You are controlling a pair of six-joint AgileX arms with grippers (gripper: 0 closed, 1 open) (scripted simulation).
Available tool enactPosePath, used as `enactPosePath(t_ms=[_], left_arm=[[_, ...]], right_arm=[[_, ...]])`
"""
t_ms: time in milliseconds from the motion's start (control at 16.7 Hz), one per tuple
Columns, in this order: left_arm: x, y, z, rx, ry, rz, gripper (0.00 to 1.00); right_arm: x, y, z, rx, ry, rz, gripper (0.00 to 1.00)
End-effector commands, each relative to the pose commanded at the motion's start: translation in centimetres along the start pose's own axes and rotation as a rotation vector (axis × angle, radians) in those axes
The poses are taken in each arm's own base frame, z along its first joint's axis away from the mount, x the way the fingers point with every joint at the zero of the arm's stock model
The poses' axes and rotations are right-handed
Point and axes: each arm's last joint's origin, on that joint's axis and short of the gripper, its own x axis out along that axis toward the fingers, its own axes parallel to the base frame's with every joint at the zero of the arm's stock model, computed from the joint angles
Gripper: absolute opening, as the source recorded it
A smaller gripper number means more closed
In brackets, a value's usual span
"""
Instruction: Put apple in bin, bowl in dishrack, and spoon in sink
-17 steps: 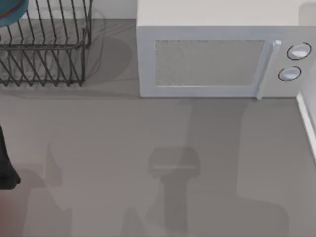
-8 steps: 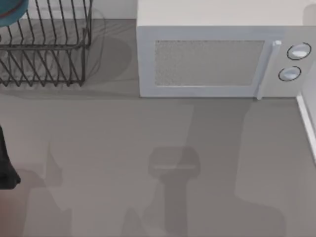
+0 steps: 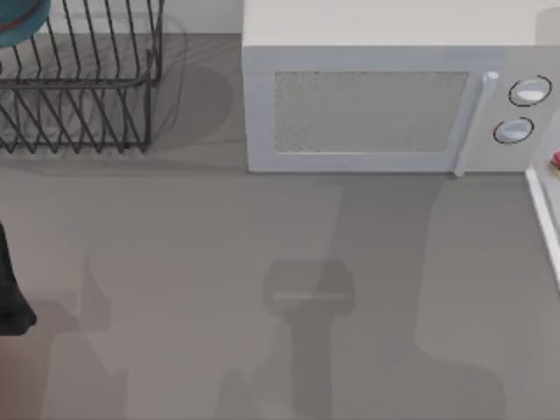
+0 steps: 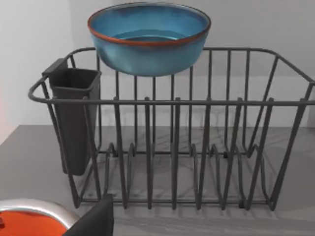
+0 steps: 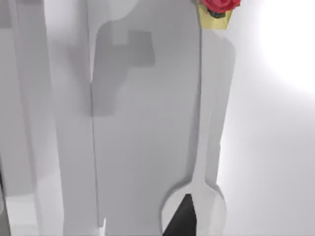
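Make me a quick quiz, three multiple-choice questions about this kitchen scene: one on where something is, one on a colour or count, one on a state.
1. Where is the round teal-blue bowl?
A. at the dark thin-wire dishrack
B. on top of the white microwave
C. on the bare grey table

2. How many round knobs does the microwave front have?
A. one
B. two
C. four

3. How does the microwave door stand?
A. wide open
B. taken off
C. shut

Answers:
1. A: the left wrist view shows the bowl above the rack's back wires.
2. B: the top view shows two round knobs, one above the other.
3. C: the door sits flush with the front in the top view.
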Motion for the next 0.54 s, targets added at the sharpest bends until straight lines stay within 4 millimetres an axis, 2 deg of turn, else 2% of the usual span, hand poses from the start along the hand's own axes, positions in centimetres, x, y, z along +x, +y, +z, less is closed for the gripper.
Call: enactPosePath(t_ms=[180, 540], left_arm=[[0.0, 0.0, 0.0, 0.0, 0.0, 0.0, 1.0], [0.0, 0.0, 0.0, 0.0, 0.0, 0.0, 1.0]], right_arm=[[0.0, 0.0, 0.0, 0.0, 0.0, 0.0, 0.98], [0.0, 0.0, 0.0, 0.0, 0.0, 0.0, 1.0]])
